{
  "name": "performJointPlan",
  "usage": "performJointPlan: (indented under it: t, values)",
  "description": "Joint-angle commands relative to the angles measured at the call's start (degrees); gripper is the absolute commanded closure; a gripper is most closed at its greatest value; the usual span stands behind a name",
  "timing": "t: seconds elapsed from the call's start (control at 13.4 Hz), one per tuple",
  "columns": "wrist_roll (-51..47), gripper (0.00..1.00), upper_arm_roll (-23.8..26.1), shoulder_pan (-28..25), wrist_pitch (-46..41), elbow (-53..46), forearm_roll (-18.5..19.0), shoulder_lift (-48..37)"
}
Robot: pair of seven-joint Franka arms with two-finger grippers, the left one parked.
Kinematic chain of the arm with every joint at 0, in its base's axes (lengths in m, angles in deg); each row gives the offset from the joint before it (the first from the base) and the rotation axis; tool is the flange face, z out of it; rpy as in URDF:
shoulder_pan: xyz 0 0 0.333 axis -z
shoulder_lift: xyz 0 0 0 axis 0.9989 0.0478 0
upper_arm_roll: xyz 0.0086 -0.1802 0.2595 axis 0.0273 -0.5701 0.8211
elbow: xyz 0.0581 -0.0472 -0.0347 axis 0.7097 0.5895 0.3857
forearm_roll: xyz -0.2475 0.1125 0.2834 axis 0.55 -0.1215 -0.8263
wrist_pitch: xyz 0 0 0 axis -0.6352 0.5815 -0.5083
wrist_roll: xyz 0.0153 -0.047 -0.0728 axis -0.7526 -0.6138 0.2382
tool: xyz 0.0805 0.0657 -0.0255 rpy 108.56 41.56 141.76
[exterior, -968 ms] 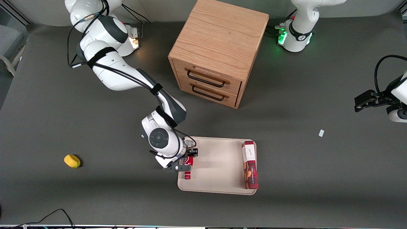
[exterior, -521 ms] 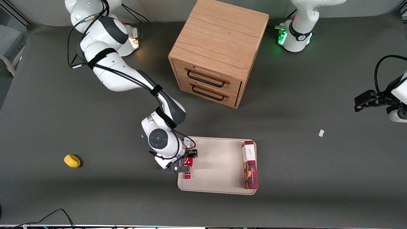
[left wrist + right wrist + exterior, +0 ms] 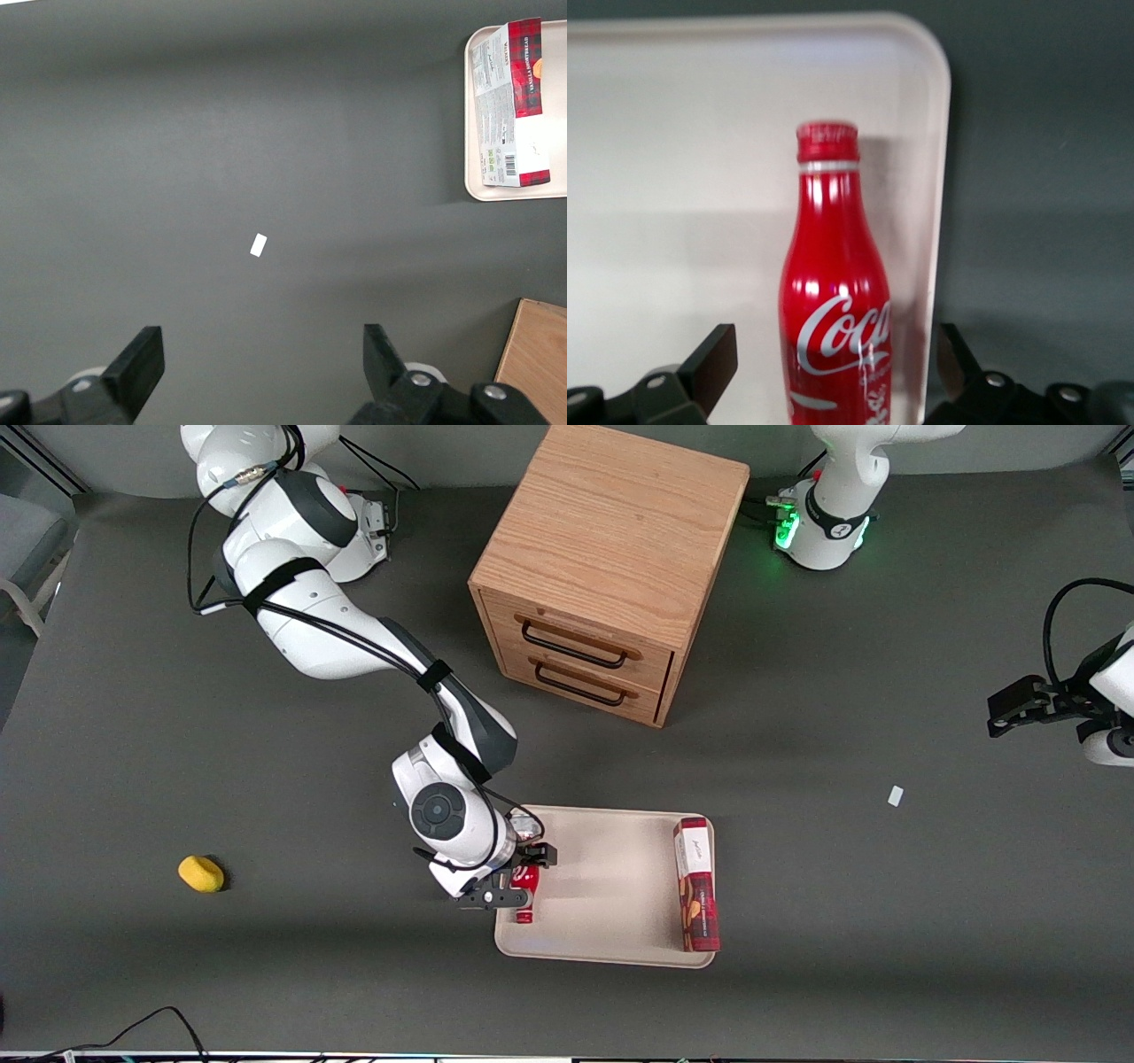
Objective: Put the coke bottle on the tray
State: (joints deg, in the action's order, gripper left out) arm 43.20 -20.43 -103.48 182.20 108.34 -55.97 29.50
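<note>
The coke bottle (image 3: 526, 880) lies flat on the beige tray (image 3: 611, 895), along the tray's edge toward the working arm's end, red cap pointing toward the front camera. My right gripper (image 3: 517, 878) hovers over it, open, one finger on each side of the bottle and apart from it. In the right wrist view the bottle (image 3: 835, 292) lies on the tray (image 3: 691, 142) between the spread fingers (image 3: 710, 361) of the gripper (image 3: 833, 367), close to the tray's rim.
A red-and-white rectangular box (image 3: 696, 886) lies on the tray's edge toward the parked arm's end. A wooden two-drawer cabinet (image 3: 611, 558) stands farther from the front camera. A yellow object (image 3: 201, 873) lies toward the working arm's end. A white scrap (image 3: 896, 796) lies toward the parked arm's.
The gripper's fingers have spread apart and let go of the bottle, which now lies on the tray. The wrist has shifted slightly.
</note>
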Motion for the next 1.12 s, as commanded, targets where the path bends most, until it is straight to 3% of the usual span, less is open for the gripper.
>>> performJointPlan:
  t: [0.0, 0.37, 0.52, 0.6, 0.67, 0.82, 0.89, 1.04]
  values:
    - [0.1, 0.00, -0.3, 2.6, -2.7, 4.3, 1.0, -7.2]
    - [1.6, 0.00, -1.2, 9.5, -16.8, 7.4, 3.0, -18.3]
    - [12.5, 0.00, -1.6, 13.9, -18.7, 13.8, 2.6, -26.0]
    - [16.5, 0.00, -1.7, 17.1, -18.1, 18.0, 1.0, -29.9]
    - [20.1, 0.00, -2.5, 19.2, -17.9, 21.2, -3.9, -34.0]
    - [26.5, 0.00, -11.1, 18.5, -18.5, 28.2, -13.8, -43.3]
    - [28.3, 0.00, -13.4, 18.2, -18.5, 32.5, -15.8, -47.8]
    - [28.5, 0.00, -15.1, 18.4, -18.5, 41.0, -16.1, -56.7]
